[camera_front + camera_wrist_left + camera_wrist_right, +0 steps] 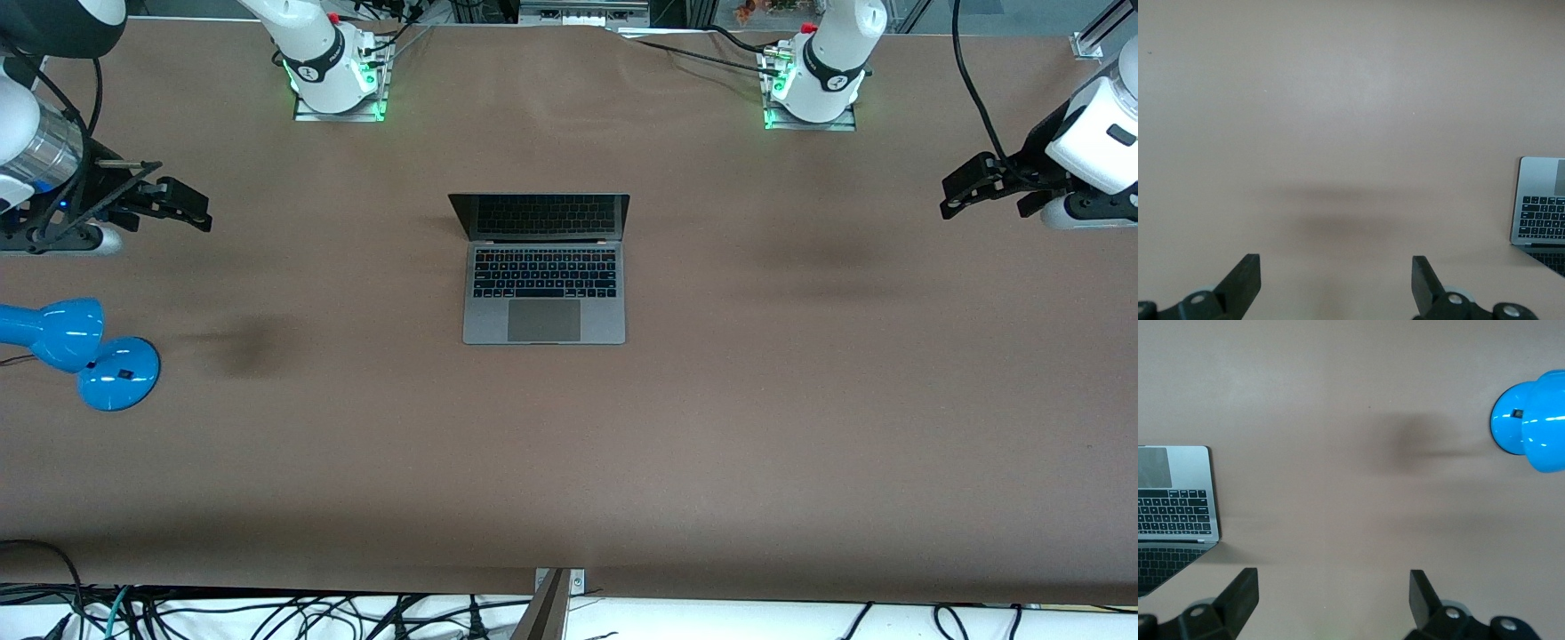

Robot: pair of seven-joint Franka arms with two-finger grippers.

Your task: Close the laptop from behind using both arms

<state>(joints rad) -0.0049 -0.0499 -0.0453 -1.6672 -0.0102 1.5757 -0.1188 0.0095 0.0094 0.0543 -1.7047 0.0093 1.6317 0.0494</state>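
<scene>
Laptop (543, 271) sits mid-table, lid up, nothing started yet. My left gripper (980, 188) and right gripper (174, 203) hang wide open over bare table (800, 400), well off either side of it. Next I'd swing both round to the lid's back; loads of room, only a blue lamp (84, 349) toward the right arm's end.

Both arms are glossy white with black joint sections. The right arm (311, 53) and left arm (831, 62) rise from bases ringed with green light on metal plates, each with a small red part above and a black band with a round mark. Black cables trail from both. The right gripper (182, 203) and left gripper (965, 188) are matte black, with blunt wedge-shaped fingers (1245, 280) and round pale screws.
</scene>
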